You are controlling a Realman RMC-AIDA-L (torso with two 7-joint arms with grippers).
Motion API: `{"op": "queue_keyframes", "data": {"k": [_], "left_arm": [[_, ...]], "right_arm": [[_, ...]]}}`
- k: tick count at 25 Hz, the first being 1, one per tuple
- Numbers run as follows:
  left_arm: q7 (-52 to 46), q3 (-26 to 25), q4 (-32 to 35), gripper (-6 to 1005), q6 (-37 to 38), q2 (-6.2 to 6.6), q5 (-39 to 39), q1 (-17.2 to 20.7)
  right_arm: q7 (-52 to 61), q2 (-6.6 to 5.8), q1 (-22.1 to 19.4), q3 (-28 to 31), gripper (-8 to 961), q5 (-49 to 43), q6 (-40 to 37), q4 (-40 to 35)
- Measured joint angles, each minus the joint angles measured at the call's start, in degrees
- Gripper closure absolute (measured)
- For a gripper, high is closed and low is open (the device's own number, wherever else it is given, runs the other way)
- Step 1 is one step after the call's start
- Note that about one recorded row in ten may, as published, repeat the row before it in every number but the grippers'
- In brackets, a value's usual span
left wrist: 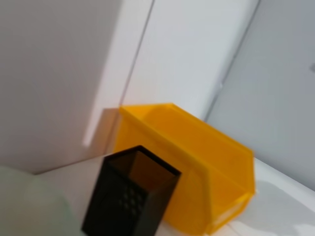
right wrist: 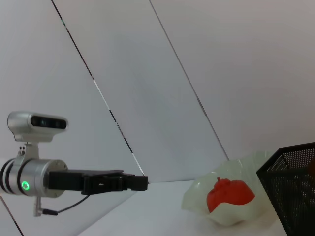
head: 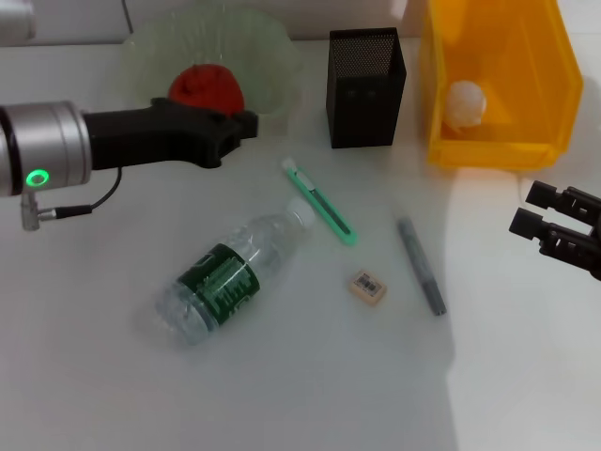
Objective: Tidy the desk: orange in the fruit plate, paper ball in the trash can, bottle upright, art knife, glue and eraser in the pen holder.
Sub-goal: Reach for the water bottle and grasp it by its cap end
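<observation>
The left gripper (head: 246, 125) is closed and empty, with the orange (head: 205, 88) just behind it. The right gripper (head: 540, 224) is open and empty, beside the bin (head: 549, 113).

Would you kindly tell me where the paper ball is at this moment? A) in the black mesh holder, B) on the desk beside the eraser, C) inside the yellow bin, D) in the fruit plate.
C: the white paper ball lies inside the yellow bin, while the eraser sits on the desk and only the orange is in the plate.
</observation>
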Motion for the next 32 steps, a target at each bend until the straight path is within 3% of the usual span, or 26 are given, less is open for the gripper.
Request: {"op": "queue_keyframes", "data": {"k": [6, 11, 12, 14, 20, 30, 32], "left_arm": [[-10.21, 0.8, 3.71, 976, 3.02, -0.1, 10.42, -6.38], [-20.3, 4.25, 2.88, 818, 4.3, -0.32, 22.13, -13.37], [-23.84, 7.45, 2.27, 739, 3.64, -0.42, 26.56, -15.67], [-25.7, 9.23, 2.07, 582, 3.2, -0.43, 28.67, -16.64], [-34.34, 16.94, 1.76, 453, 0.65, -0.81, 37.67, -20.11], [-37.66, 19.9, -5.39, 188, -2.99, -0.9, 39.86, -22.7], [-37.73, 20.6, -6.92, 196, -3.89, -0.89, 39.92, -22.97]], "right_arm": [[-0.15, 0.1, -0.4, 0.0, 221, -0.23, 0.44, 0.0], [-0.6, 0.14, -1.16, 0.0, 221, -0.38, 0.9, 0.52], [-1.24, 0.1, -1.24, 0.0, 221, -0.38, 1.23, 1.52], [-1.62, 0.0, -1.27, 0.0, 221, -0.38, 1.36, 2.08], [-2.56, -0.14, -1.2, 0.0, 221, -0.46, 2.07, 2.86], [-2.78, 0.09, -0.95, -0.32, 221, -0.47, 3.41, 2.99], [-2.78, 0.09, -0.96, -0.31, 221, -0.47, 3.48, 2.99]]}}
